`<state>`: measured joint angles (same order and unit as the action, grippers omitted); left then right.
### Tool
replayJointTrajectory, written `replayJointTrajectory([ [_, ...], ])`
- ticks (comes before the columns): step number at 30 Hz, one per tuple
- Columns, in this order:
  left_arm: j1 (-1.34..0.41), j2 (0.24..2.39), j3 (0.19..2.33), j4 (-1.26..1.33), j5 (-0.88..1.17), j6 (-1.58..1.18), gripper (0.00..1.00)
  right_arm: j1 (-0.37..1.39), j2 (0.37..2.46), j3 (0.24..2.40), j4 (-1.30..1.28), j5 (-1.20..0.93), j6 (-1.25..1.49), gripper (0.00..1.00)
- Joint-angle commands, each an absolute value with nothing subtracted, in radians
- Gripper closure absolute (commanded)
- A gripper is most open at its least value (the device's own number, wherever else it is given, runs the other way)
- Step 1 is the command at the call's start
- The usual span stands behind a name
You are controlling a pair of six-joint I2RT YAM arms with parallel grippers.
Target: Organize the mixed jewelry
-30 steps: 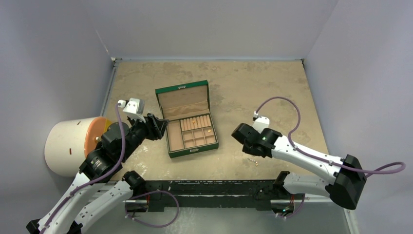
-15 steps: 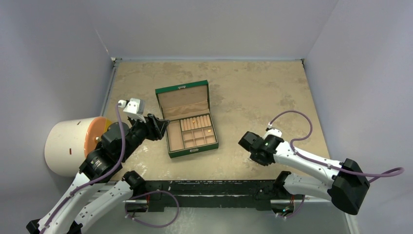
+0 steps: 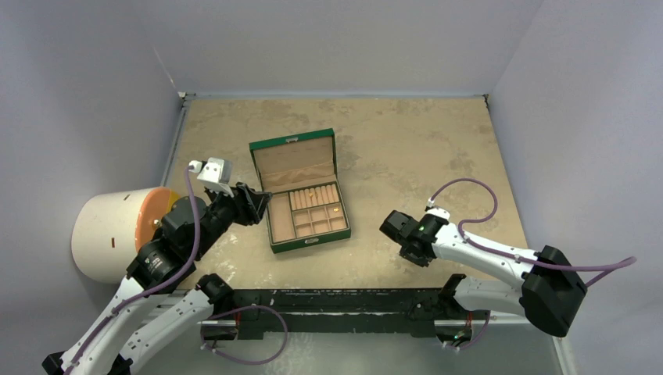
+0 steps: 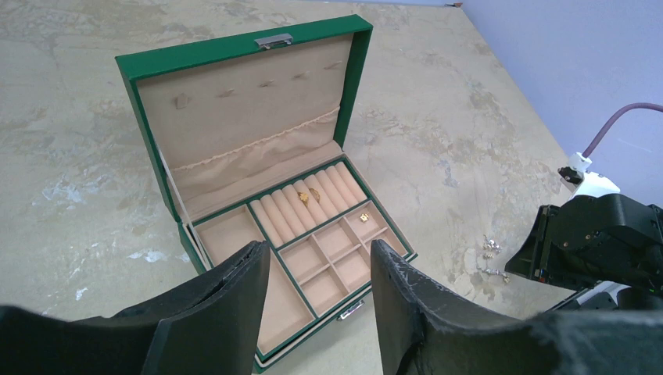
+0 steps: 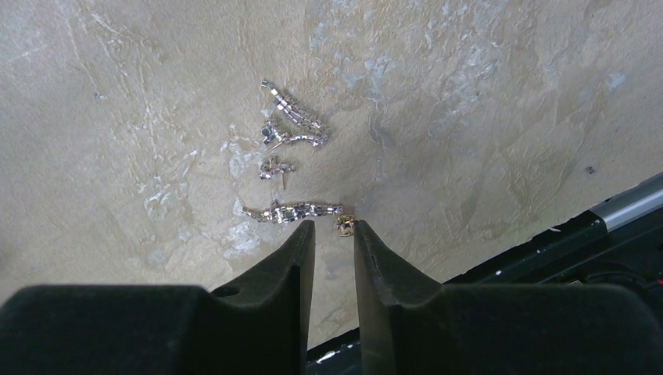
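The loose mixed jewelry lies on the table in the right wrist view: several silvery pieces [image 5: 293, 139], a silvery bar-shaped piece [image 5: 291, 212] and a tiny gold stud [image 5: 344, 224]. My right gripper [image 5: 335, 228] is low over them, jaws a narrow gap apart, with the gold stud at the tip of the right finger and not clamped. The pile also shows in the left wrist view [image 4: 489, 255]; in the top view the right gripper [image 3: 408, 244] hides it. The open green box [image 3: 293, 164] holds gold rings [image 4: 309, 195] and a gold stud [image 4: 363, 218]. My left gripper [image 4: 320, 269] is open and empty, beside the middle of the box's left side.
A white cylinder with an orange face [image 3: 113, 234] stands at the left beside the left arm. The black rail at the table's front edge [image 5: 594, 234] runs just in front of the right gripper. Grey walls enclose the table.
My right gripper has moved toward the front edge and down over the loose jewelry, which it now covers in the top view. The left arm has not moved.
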<state>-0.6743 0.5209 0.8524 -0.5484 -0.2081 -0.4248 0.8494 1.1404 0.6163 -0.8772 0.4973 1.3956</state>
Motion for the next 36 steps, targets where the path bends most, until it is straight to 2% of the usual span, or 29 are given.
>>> replayJointTrajectory([
  [1, -0.668, 0.512, 0.848, -0.521, -0.201, -0.404, 0.51, 0.844, 1.155, 0.623, -0.896, 0.51, 1.432, 0.73],
  [16, -0.668, 0.501, 0.85, -0.523, -0.197, -0.403, 0.5, 0.844, 1.208, 0.624, -0.878, 0.511, 1.442, 0.86],
  [24, -0.668, 0.496, 0.847, -0.523, -0.197, -0.403, 0.5, 0.844, 1.227, 0.623, -0.866, 0.505, 1.439, 1.0],
  [36, -0.667, 0.499, 0.848, -0.523, -0.197, -0.403, 0.5, 0.844, 1.159, 0.652, -0.848, 0.5, 1.381, 1.0],
])
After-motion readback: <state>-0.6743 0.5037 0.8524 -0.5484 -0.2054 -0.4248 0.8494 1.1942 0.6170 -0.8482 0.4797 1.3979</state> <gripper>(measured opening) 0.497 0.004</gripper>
